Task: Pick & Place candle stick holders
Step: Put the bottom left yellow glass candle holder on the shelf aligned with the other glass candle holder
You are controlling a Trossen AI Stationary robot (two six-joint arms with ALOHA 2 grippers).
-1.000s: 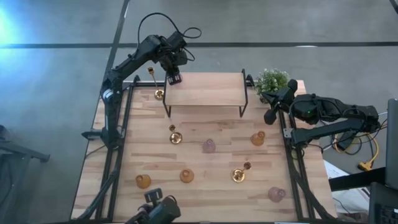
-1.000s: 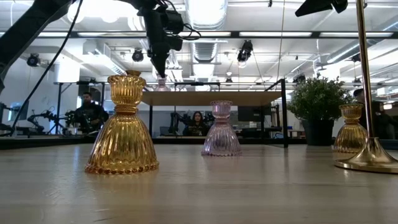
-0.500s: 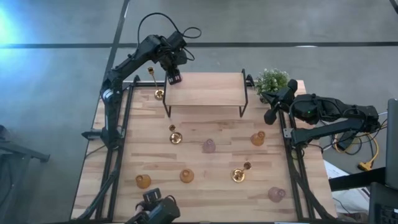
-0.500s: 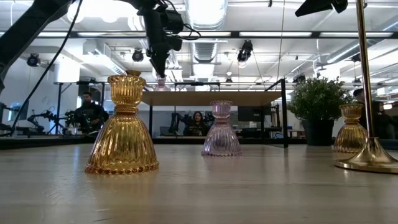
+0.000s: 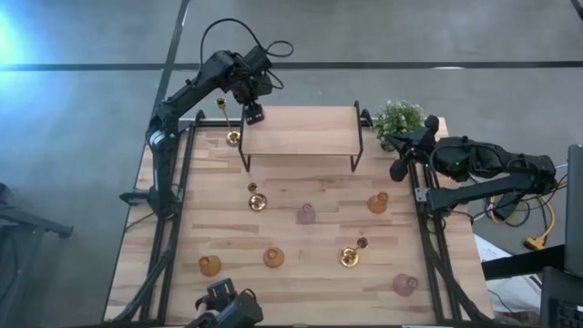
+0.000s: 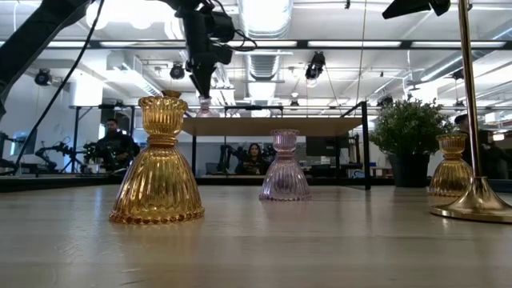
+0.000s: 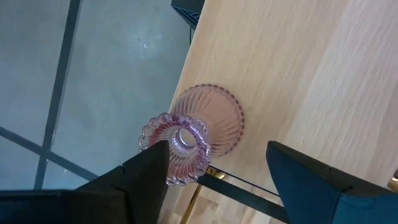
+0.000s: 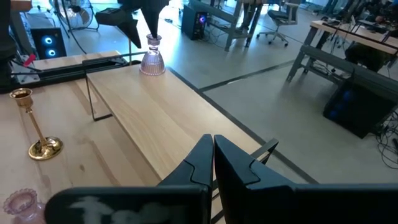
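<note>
Left gripper fingers apart above ribbed pink glass holder upright at corner of pale wood shelf. Right gripper fingers together beside surface.

We see a wooden table with a small raised shelf on black legs standing at its far edge. On the shelf's left corner stands one pink holder, upright. On the table itself stand two amber holders near the front left, another amber one at right, two pink ones, three gold candlesticks, and a potted plant at the far right corner.
</note>
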